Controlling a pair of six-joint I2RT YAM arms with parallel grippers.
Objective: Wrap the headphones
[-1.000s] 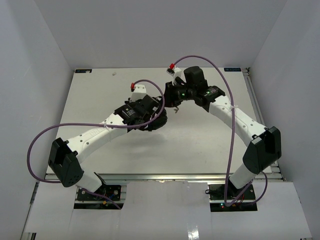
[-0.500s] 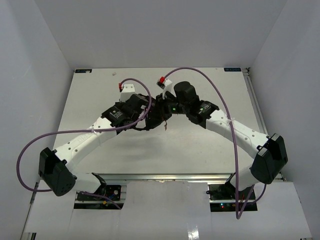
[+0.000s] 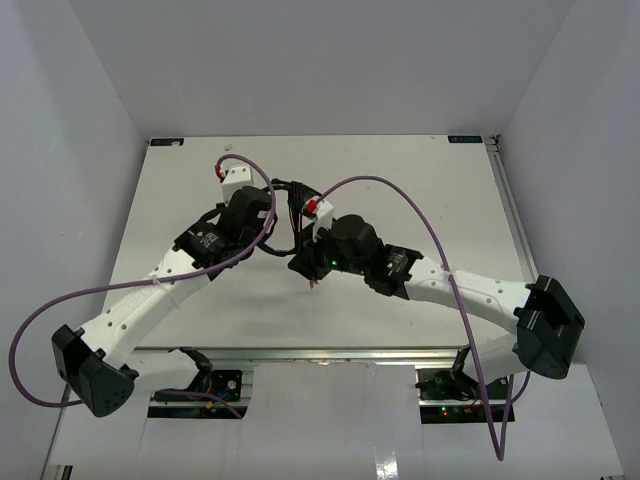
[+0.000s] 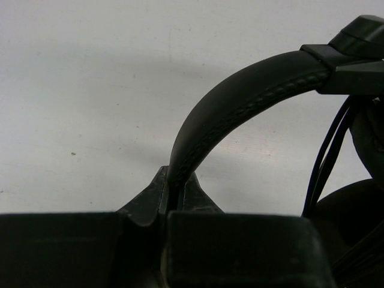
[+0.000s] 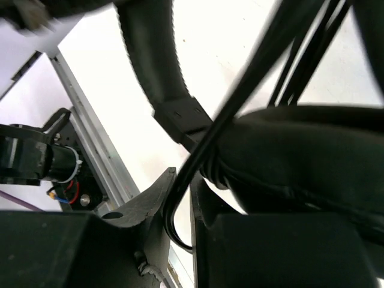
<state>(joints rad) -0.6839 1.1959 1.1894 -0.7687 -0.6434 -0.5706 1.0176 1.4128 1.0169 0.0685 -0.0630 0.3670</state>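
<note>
The headphones point(image 3: 293, 212) are black and hang between my two grippers above the middle of the white table point(image 3: 420, 190). My left gripper point(image 3: 277, 222) is shut on the padded headband point(image 4: 240, 102), which arches up to the right from my jaws point(image 4: 176, 187). The thin dark cable point(image 4: 327, 153) hangs in strands beside an earcup point(image 4: 354, 207). My right gripper point(image 3: 306, 263) sits just below the headphones. In the right wrist view it point(image 5: 181, 195) is shut on a loop of the cable point(image 5: 201, 156), next to an earcup point(image 5: 300, 150) and the headband point(image 5: 147, 54). The plug end is not clearly visible.
Thick purple robot cables point(image 3: 400, 190) arch over both arms. The table's near edge with its metal rail point(image 5: 90, 138) and an arm base point(image 5: 36, 162) shows at the left of the right wrist view. White walls point(image 3: 70, 130) enclose the table on three sides.
</note>
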